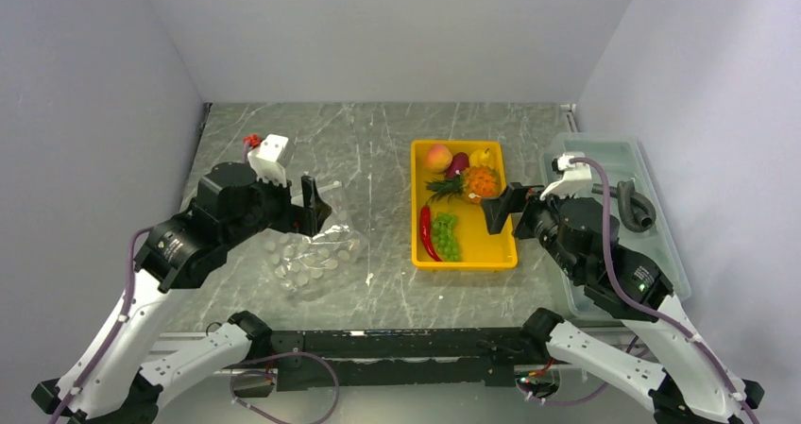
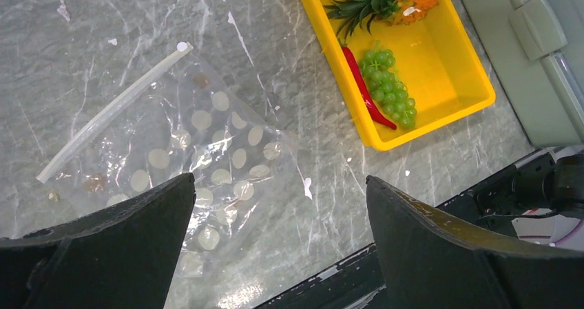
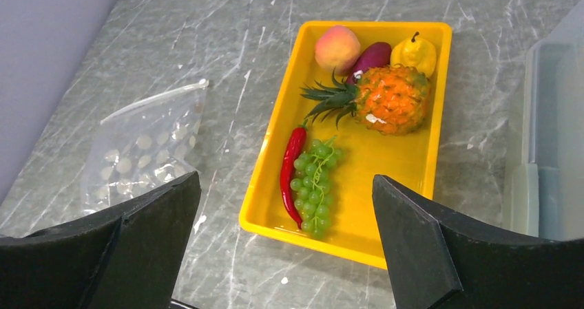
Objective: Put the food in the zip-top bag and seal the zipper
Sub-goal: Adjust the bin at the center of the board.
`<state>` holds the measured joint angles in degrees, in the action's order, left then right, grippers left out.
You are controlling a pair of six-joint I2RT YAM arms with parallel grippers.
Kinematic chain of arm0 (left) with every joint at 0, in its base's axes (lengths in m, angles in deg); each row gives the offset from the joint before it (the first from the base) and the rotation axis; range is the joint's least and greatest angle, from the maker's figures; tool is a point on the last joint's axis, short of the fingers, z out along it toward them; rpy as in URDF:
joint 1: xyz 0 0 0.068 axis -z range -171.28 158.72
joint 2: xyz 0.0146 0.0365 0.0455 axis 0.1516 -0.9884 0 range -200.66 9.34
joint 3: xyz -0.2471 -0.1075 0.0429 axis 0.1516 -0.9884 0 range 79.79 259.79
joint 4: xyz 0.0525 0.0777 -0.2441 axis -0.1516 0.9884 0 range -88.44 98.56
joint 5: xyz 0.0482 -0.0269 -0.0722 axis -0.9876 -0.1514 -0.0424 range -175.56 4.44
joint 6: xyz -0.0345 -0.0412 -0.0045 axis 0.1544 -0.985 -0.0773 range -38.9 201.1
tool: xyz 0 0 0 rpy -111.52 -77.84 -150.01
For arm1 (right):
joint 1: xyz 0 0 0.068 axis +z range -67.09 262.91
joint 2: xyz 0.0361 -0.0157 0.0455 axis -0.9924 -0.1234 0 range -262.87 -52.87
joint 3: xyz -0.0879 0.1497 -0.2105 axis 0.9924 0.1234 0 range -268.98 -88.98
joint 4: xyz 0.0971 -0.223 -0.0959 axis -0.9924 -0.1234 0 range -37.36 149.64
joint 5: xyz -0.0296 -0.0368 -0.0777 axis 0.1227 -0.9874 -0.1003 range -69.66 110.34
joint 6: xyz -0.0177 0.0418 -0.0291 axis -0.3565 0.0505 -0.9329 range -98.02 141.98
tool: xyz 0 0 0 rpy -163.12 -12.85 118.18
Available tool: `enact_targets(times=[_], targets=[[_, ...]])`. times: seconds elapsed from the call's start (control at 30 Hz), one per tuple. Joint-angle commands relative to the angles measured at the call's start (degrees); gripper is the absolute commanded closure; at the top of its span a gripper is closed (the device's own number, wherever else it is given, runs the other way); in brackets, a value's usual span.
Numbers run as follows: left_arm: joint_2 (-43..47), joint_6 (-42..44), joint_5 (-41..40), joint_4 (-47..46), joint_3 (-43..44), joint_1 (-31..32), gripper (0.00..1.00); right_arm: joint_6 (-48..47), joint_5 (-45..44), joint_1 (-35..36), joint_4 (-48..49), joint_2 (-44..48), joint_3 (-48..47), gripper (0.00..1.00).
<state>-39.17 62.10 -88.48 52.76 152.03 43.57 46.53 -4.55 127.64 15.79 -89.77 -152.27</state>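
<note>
Bag (image 1: pixel 316 259) lies flat left of the tray (image 3: pixel 392 164) holding the food (image 3: pixel 386 99). Likely floppy, slick film: grab the stiffer zipper (image 2: pixel 110 109). Your left gripper (image 2: pixel 279 185) and right gripper (image 3: pixel 286 185) are spread, empty.

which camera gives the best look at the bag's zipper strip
Left wrist: the zipper runs across the frame unobstructed, end to end, along the edge of the zip-top bag. Right wrist shows it too, but smaller and farther off. In top external the strip is small and partly hidden by the left gripper.
</note>
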Motion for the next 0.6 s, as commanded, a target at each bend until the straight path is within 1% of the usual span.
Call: enact_targets(times=[0.0,0.17,0.33,0.43,0.57], targets=[[1.1,-0.8,-0.7,0.3,0.4,0.1,0.0,-1.9,0.4,0.2,0.3,-0.9,-2.4,0.0],[0.1,-1.3,-0.5,1.8,0.2,0.1,0.0,-4.2,2.3,0.2,1.1,-1.3,-1.3,0.0],[-0.4,-2.3,-1.0,2.4,-1.3,0.1,0.0,-5.1,7.3,0.2,1.7,-3.8,-0.8,0.0],[-0.3,-3.1,-0.8,1.8,-2.6,0.1,0.0,-5.1,8.0,0.2,2.2,-5.5,-0.2,0.0],[-1.4,-4.0,-1.7,3.5,-2.7,0.1,0.0,-4.3,8.5,0.2,2.4,-7.8,0.1,0.01]])
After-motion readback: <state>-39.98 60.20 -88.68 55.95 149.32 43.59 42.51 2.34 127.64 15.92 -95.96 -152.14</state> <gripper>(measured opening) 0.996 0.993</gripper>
